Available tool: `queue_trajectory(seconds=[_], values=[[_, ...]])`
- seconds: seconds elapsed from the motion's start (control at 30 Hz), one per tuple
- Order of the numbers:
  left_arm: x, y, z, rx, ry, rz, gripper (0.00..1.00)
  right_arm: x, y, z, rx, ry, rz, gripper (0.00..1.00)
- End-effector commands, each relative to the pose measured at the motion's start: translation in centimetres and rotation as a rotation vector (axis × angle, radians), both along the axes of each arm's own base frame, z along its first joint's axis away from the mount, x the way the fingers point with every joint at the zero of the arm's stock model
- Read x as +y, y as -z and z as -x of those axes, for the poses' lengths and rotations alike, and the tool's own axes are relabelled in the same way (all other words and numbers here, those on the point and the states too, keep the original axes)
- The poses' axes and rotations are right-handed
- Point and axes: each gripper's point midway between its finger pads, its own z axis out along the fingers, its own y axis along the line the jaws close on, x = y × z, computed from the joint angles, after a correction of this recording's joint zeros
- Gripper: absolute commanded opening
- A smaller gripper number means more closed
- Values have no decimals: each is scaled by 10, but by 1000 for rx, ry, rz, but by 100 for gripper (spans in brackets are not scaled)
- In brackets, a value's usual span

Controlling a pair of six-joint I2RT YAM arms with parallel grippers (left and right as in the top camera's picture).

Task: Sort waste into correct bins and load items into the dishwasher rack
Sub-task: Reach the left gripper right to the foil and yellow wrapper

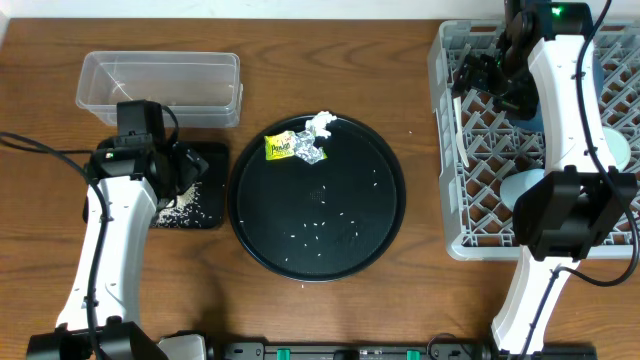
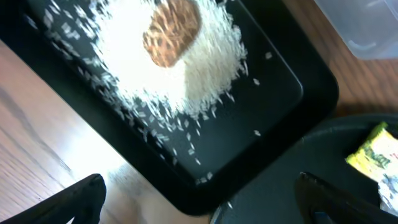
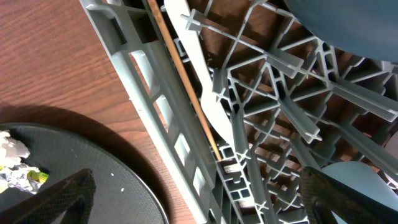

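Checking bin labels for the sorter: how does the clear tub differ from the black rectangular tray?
Material: the clear tub is see-through plastic; the black rectangular tray is opaque.
Depth: the tub has tall walls, the tray is shallow.
Contents: the tray holds a rice pile with a brown lump on it; the tub shows nothing inside from overhead.
Both are rectangular and sit left of the round black tray.

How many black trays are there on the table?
2. A rectangular black tray, holding rice and a brown lump, lies at the left; the round black tray sits at the centre. None seems hidden.
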Motion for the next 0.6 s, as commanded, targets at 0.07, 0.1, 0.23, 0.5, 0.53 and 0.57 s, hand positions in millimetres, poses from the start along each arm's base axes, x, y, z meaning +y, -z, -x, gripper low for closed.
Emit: queue_trajectory(seconds=[0.07,0.1,0.23,0.5,0.53,0.57], values=[[-18,1,-1,-3,6,112,98,6,-13,-3,-38,-26,2,99],[-29,0,-1,-8,26,176,98,6,-13,-3,-38,-26,2,99],[-94,-11,-10,-70,316,385,98,6,-13,-3,-38,-26,1,99],[-141,-10,-24,-123,554,48,98,6,-13,-3,-38,-26,2,99],[-146,-14,-32,-166,591,-6,98,6,-13,-3,-38,-26,2,99],[-152,-18,-40,-204,619,-39,98,6,-13,-3,-38,-26,2,99]])
